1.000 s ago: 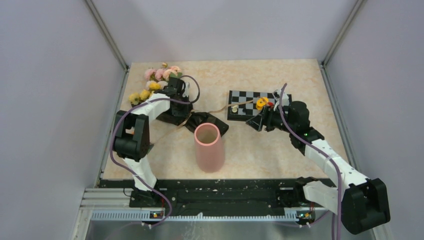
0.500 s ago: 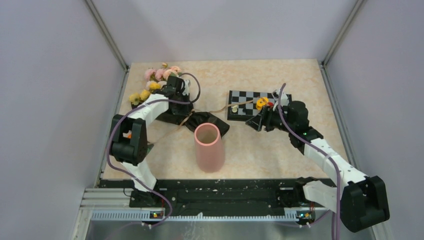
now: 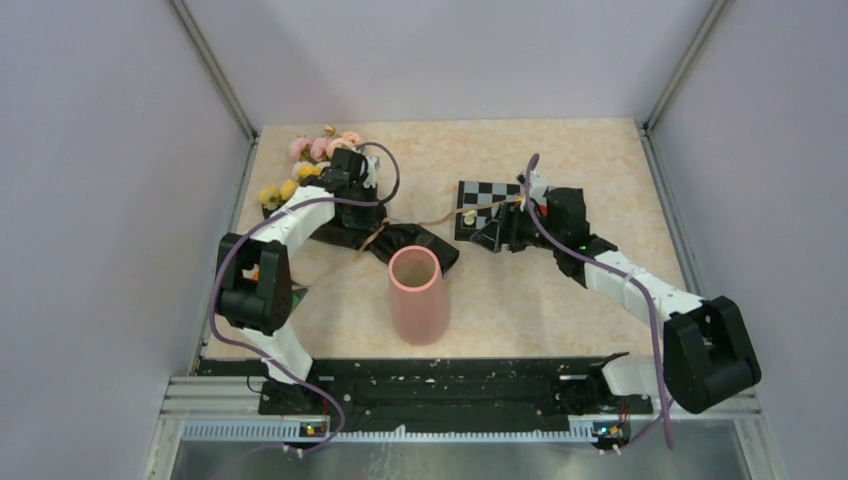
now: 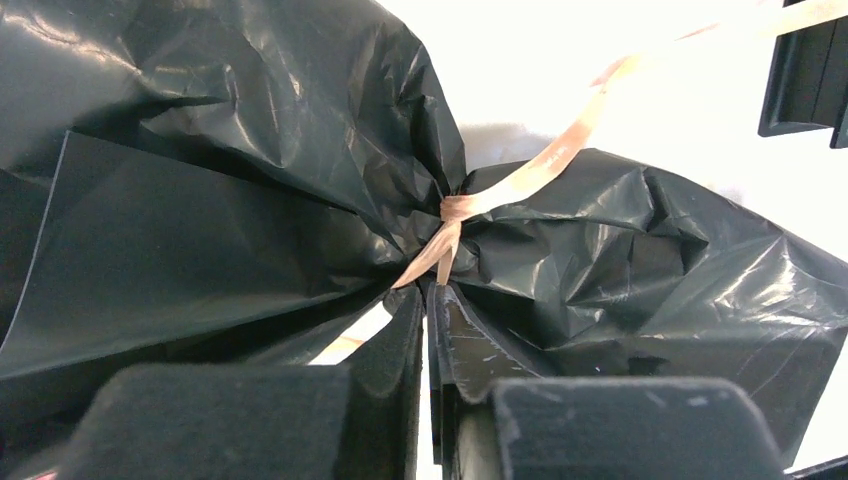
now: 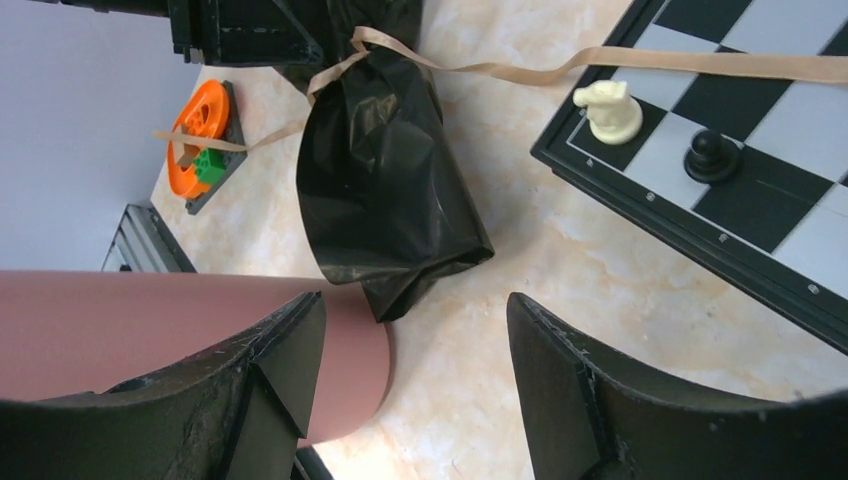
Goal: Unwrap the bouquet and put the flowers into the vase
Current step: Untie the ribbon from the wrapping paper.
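The bouquet lies at the table's far left, its pink, peach and yellow flowers (image 3: 312, 158) spilling from black wrapping paper (image 3: 408, 242). Thin tan ribbon (image 4: 560, 152) cinches the paper at a knot (image 4: 452, 208). My left gripper (image 4: 430, 292) is shut right below that knot, with the ribbon's short tails running into its fingertips. The pink vase (image 3: 415, 296) stands upright in front of the wrapping. My right gripper (image 5: 415, 310) hovers open to the right of the vase (image 5: 150, 330) and the wrapping's tail (image 5: 385, 190), holding nothing.
A chessboard (image 3: 487, 190) lies right of centre, partly under my right arm, with a white knight (image 5: 612, 108) and a black pawn (image 5: 711, 155) on it; the long ribbon end (image 5: 700, 65) trails across it. An orange spool (image 5: 200, 135) sits by the left arm.
My left gripper has closed at the ribbon knot. The right arm has swung left and forward over the chessboard toward the wrapping, still open.
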Motion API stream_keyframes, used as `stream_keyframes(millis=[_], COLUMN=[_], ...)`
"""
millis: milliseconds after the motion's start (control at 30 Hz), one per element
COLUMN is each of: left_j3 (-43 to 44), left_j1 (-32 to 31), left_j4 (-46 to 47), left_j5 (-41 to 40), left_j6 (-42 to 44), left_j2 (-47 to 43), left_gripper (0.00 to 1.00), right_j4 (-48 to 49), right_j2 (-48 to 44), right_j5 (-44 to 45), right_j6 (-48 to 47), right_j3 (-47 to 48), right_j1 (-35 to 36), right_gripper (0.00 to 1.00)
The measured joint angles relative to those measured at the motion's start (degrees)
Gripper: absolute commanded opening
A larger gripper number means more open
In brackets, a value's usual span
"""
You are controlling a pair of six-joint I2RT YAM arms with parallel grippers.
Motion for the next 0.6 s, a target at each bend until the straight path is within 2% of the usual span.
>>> stream_keyframes(millis=[167, 400, 600], left_j3=[1.49, 1.51, 1.55], left_j1=[0.02, 0.02, 0.02], left_j4=[-1.42, -2.12, -2.47], left_j5=[0.68, 0.35, 0.02], left_j6=[-0.09, 0.13, 0.76], left_j2=[0.63, 1.33, 4.68], left_gripper=[0.23, 0.29, 0.38], right_j4=[2.91, 5.73, 5.55], right_j2=[4.11, 4.17, 2.34], right_j5=[0.02, -0.35, -0.66], right_j6=[1.73, 3.67, 3.89], right_j3=[1.36, 1.36, 1.22], right_j1=[1.40, 1.66, 1.66], right_gripper=[0.69, 0.69, 0.70])
